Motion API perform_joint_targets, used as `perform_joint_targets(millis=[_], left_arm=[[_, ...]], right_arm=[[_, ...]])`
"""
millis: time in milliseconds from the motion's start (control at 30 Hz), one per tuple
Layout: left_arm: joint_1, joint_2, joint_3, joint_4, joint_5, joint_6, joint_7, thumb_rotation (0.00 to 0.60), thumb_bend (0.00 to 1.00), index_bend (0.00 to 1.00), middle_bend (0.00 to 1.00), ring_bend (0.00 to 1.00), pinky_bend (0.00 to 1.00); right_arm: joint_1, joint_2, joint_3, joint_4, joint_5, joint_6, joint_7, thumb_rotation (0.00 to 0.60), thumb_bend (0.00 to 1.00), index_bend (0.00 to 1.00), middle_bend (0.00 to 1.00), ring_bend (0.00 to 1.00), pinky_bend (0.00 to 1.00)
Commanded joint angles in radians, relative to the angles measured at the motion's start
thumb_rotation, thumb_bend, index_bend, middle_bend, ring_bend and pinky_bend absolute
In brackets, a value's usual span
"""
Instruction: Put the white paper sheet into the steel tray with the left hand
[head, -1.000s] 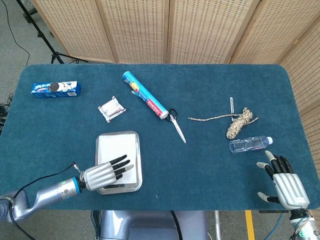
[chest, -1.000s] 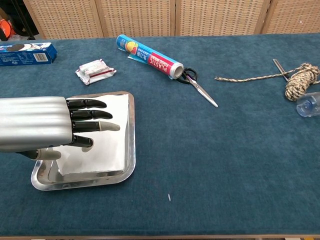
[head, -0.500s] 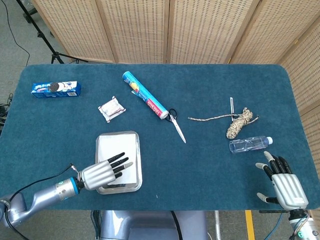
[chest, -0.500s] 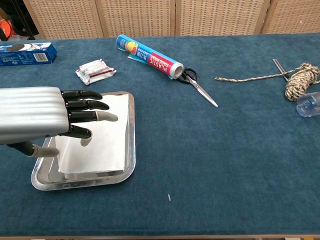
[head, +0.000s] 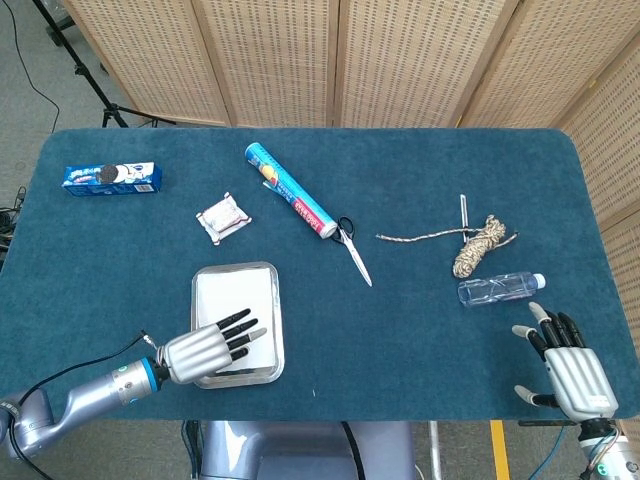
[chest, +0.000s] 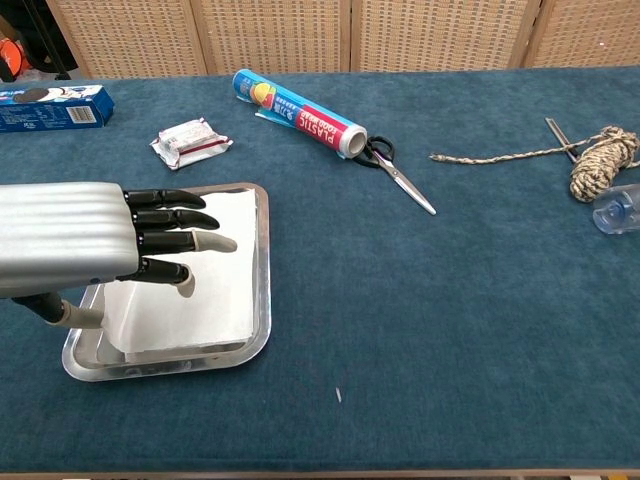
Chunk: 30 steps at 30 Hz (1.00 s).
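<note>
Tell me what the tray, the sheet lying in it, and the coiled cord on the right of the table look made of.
The tray looks like polished steel: its rim is bright and mirrors the surroundings. The sheet looks like plain matte white paper, flat and thin with no gloss. The cord looks like braided fibre, possibly cotton or jute, given its speckled beige weave; the exact fibre cannot be told.
</note>
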Motion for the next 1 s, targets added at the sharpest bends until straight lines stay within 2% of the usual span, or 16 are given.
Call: perform_joint_targets(millis=[33,367,800,1000], left_arm=[[0.0,0.001,0.001,-0.002,0.001,0.0,-0.004,0.6,0.16,0.3,0.0,0.0,0.0],[-0.006,0.016,0.012,-0.019,0.01,0.0,-0.048,0.6,0.0,0.25,0.0,0.0,0.0],[-0.005,0.061,0.018,-0.061,-0.008,-0.007,-0.088,0.6,0.0,0.23,0.0,0.0,0.0],[0.0,0.101,0.003,-0.103,-0.019,0.028,-0.124,0.6,0.0,0.23,0.0,0.0,0.0]], right_arm=[[0.0,0.0,0.0,0.0,0.0,0.0,-0.001,0.6,0.0,0.23,0.0,0.0,0.0],[-0.001,-0.003,0.0,0.0,-0.002,0.004,-0.003,0.6,0.0,0.23,0.0,0.0,0.0],[-0.003,-0.004,0.0,-0.001,-0.004,0.007,-0.008,0.6,0.0,0.23,0.0,0.0,0.0],[-0.002,-0.005,0.0,0.0,-0.004,0.004,-0.009,0.6,0.0,0.23,0.0,0.0,0.0]])
